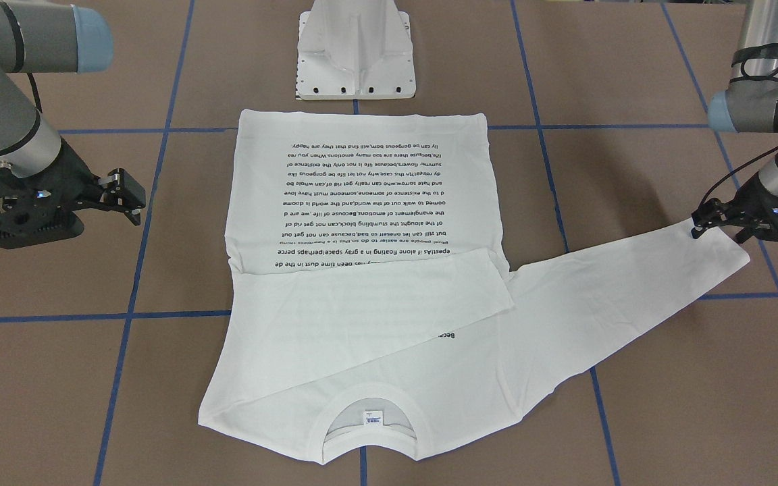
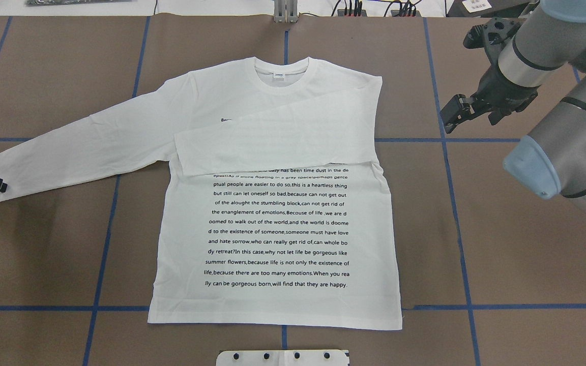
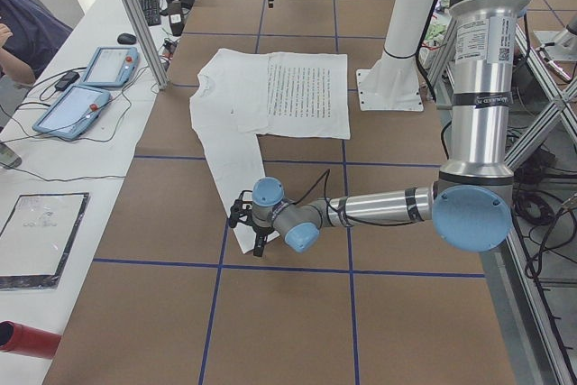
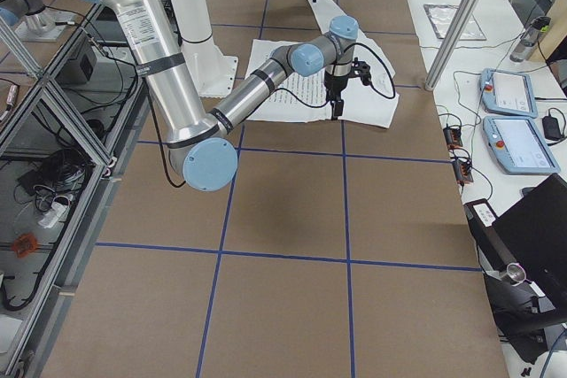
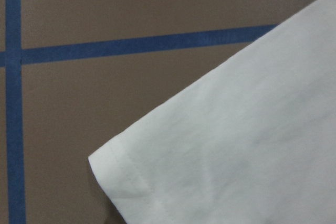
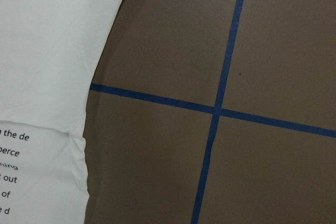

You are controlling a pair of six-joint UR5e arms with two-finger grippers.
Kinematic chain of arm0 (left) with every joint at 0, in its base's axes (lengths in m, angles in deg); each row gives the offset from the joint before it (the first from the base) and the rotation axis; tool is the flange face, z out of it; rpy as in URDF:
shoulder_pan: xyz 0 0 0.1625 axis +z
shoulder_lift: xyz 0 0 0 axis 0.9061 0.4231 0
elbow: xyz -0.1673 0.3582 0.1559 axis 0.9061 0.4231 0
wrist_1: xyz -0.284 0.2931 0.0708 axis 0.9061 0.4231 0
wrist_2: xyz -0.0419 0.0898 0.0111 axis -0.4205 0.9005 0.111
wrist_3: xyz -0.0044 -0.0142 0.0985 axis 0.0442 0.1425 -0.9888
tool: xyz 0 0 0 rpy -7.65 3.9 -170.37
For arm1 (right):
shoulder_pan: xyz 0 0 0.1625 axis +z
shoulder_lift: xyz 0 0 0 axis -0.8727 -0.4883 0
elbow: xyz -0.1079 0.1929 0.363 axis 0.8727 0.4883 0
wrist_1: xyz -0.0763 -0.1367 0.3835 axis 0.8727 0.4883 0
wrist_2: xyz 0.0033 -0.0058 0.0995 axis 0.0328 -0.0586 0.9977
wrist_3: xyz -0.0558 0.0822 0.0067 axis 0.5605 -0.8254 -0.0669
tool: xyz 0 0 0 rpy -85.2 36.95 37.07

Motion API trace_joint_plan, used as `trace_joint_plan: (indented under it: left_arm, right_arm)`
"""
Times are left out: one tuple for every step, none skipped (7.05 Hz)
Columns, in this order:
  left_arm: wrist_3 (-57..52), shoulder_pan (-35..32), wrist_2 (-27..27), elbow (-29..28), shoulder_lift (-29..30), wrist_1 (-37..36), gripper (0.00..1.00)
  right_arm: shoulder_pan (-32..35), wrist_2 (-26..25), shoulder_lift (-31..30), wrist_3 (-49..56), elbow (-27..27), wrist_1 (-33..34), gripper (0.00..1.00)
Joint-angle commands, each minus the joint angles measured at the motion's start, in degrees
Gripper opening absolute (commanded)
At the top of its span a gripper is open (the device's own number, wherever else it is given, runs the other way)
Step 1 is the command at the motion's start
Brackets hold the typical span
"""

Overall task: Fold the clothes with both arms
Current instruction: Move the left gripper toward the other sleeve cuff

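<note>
White long-sleeved T-shirt (image 2: 277, 229) flat at mid desk (image 2: 501, 264), print up, collar (image 2: 282, 84) on the far side from the pedestal base (image 1: 356, 61). Folded sleeve (image 2: 272, 145) across the chest, on the right arm's side. Stretched sleeve (image 2: 79, 147) laid out flat toward the left tool (image 1: 701, 228), right at its cuff. Grip of left tool: cannot tell. Jaws of right tool (image 1: 134, 202) apart, empty, off the shirt over bare desk.

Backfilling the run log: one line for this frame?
T-shirt: flat, one sleeve folded over chest | left gripper: at outstretched sleeve cuff, grip unclear | right gripper: open, beside T-shirt
</note>
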Motion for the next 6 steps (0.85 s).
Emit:
trace_joint_plan:
  left_arm:
    - [-0.4, -3.5, -4.1, 2.4, 0.0, -1.7, 0.99]
    - [-0.5, -3.6, -4.1, 2.4, 0.0, -2.0, 0.99]
    - [-0.5, -3.5, -3.7, 2.3, 0.2, -2.0, 0.99]
    - [-0.1, -3.5, -3.5, 2.2, 0.2, -2.1, 0.99]
    - [0.3, -3.5, -3.2, 2.0, 0.4, -2.1, 0.99]
    - [0.4, -3.5, -0.6, 1.9, 0.6, -2.1, 0.99]
  right_arm:
    - [0.0, 0.0, -0.3, -0.1, -0.1, 0.0, 1.0]
    - [0.0, -0.1, -0.7, 0.0, -0.2, 0.0, 1.0]
    - [0.0, -0.2, -0.9, 0.0, -0.4, 0.0, 1.0]
    - [-0.1, -0.2, -0.9, -0.1, -0.3, 0.0, 1.0]
    - [-0.1, -0.2, -0.9, -0.1, -0.4, 0.0, 1.0]
    - [-0.1, -0.2, -0.9, -0.1, -0.4, 0.0, 1.0]
